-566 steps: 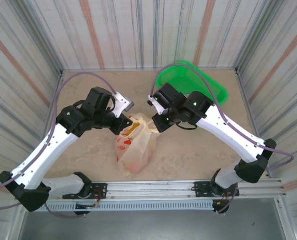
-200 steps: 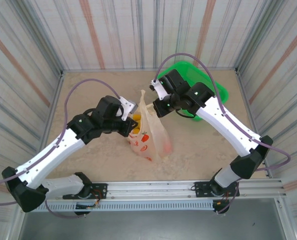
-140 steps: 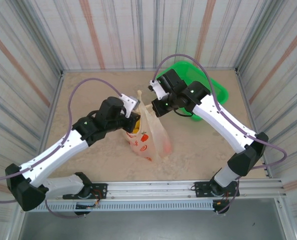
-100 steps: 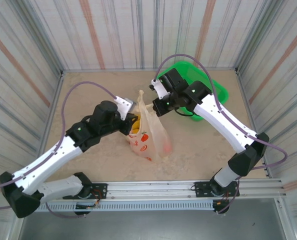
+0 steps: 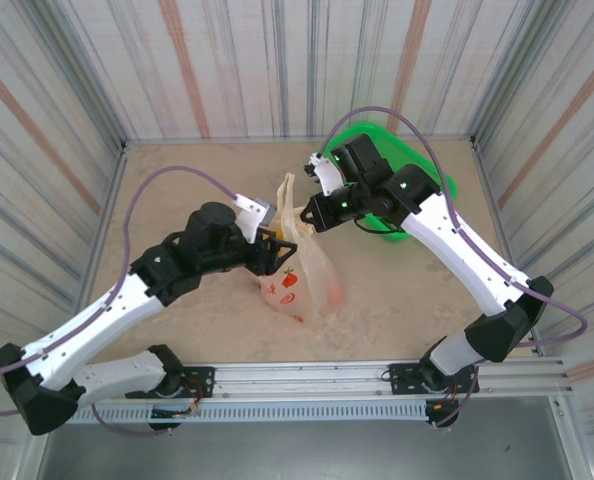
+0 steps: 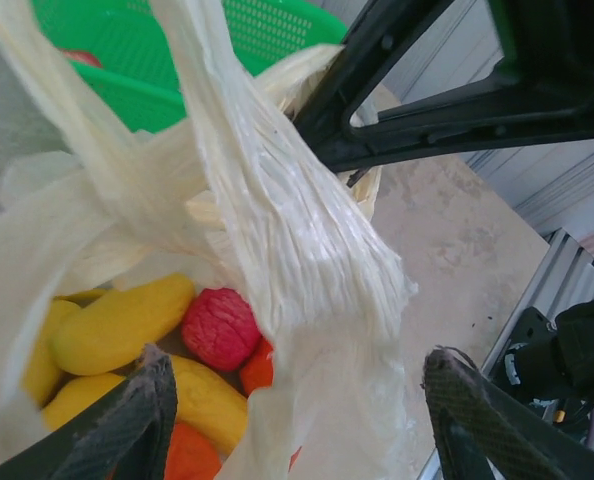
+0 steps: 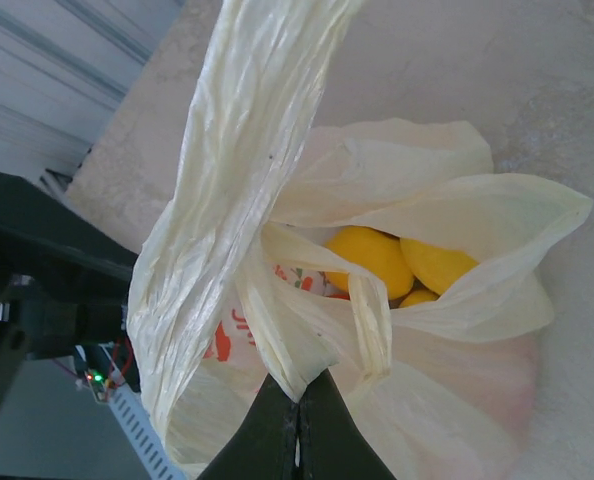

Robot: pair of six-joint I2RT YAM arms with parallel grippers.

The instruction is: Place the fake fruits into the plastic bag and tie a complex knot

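**mk_fixit:** so where's this one at? Fruit in the bag?

**robo_dan:** Pretty much, I'd say. The plastic bag (image 5: 299,282) sits around the middle of the surface with its mouth gaping. In the left wrist view you can see the fake fruits (image 6: 122,325) heaped inside, yellow, red and orange. The green basket (image 5: 441,184) is off in the far right corner, mostly tucked behind the right arm. There's a speck of red (image 6: 77,58) in it, but I can't tell if that's a leftover fruit or not.

**mk_fixit:** and the knot?

**robo_dan:** Nope, nothing tied yet. No twist and no crossing anywhere. One handle (image 7: 252,140) is stretched out long and flat, and the other side of the mouth just flops open. So I'd call loading done or nearly done, and the whole tying part is left to do.

**mk_fixit:** what are the jaws up to?

**robo_dan:** The right jaws are pinched tight on a fold of the bag's plastic down by that handle, holding it taut. The left jaws are spread wide at the bag's mouth. A band of the plastic hangs between them, but they aren't clamping it, so that side is let go.

**mk_fixit:** so basically halfway.

**robo_dan:** Halfway if you're generous. The fiddly half is what's left.
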